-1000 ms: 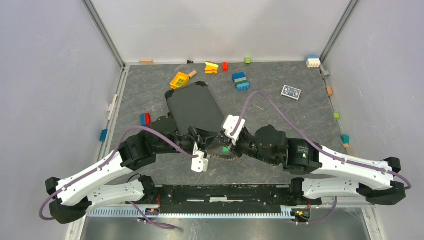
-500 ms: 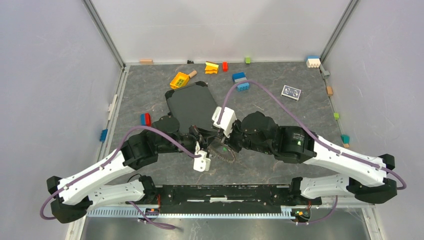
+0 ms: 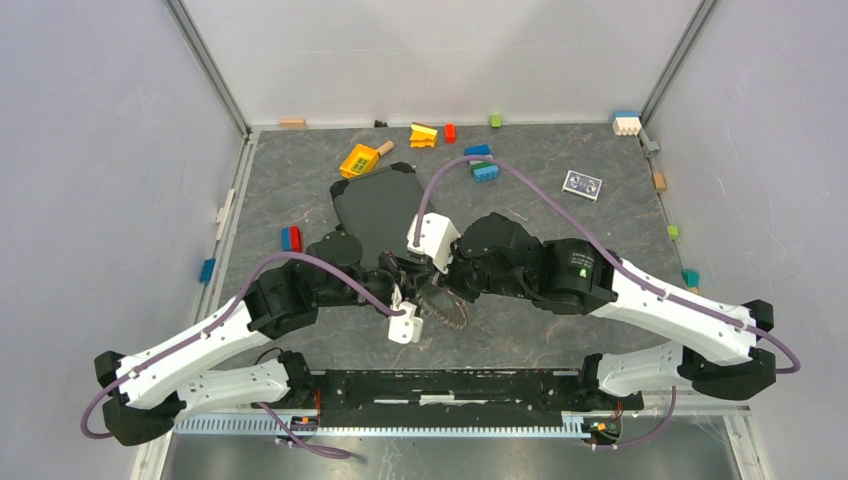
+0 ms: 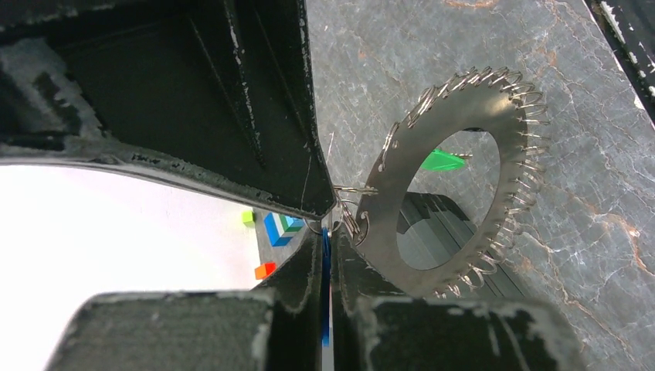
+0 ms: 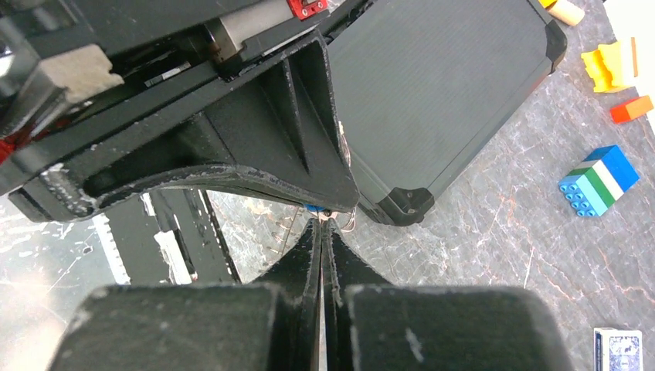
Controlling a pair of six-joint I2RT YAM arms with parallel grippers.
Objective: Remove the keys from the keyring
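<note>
The keyring (image 4: 382,224) is hanging over mid-worktop, just near of the dark case (image 3: 380,205), where the two arms are meeting tip to tip. The top view is showing it almost edge-on, as a dark toothed sliver with its long axis running from far-left to near-right. Whether its low edge is touching the worktop (image 3: 500,340) I cannot tell.

Only the left wrist view is showing its face. It is a broad flat loop around an open centre, hanging on edge and tilting, with the face turned toward that camera. The grey band is one smooth metal plate, with wire loops fringing the outer rim. A green tag (image 4: 440,161) is showing through the hole.

The left fingers (image 4: 317,259) are pressing almost together, pinching the rim at a small wire loop, and a blue sliver is lying in the slit between them.

The right wrist view is hiding the keyring behind the left arm. There the right fingers (image 5: 309,255) are pressing together, with a blue bit and a small wire loop at their tips. Whether either is clamped I cannot tell. That view is also catching the case's corner and, right of it, a blue-green brick (image 5: 599,182).
</note>
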